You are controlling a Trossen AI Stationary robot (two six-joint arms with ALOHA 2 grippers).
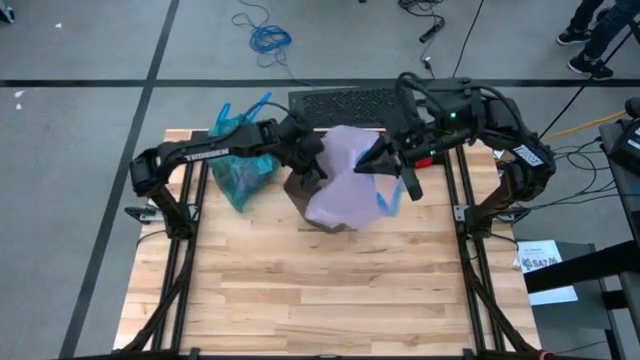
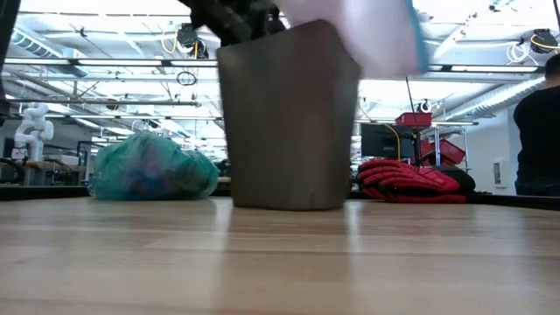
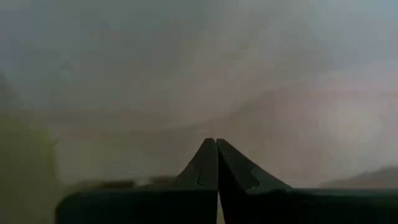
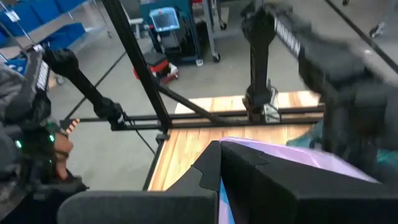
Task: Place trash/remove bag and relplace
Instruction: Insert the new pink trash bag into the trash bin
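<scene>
Pink replacement bag (image 1: 345, 180) draped over the bin (image 2: 289, 122), only the right gripper pinched shut on it.

Right gripper (image 1: 378, 165) is clamped on the pink film at the bin's right side, a fold of it showing between the fingers (image 4: 208, 168); the blue strip (image 1: 388, 198) hangs just below them. Left gripper (image 3: 216, 163) has its tips pressed together, buried in the pale film at the bin's left rim, but it is shut empty. The liner's mouth hangs on the right side, at the right gripper, so the coming move likely means bringing it over the bin and down. Teal bag (image 1: 240, 170), filled and knotted, sits on the table outboard of the left fingers, well clear. Red glove (image 2: 407, 182) lies beyond the bin.
</scene>
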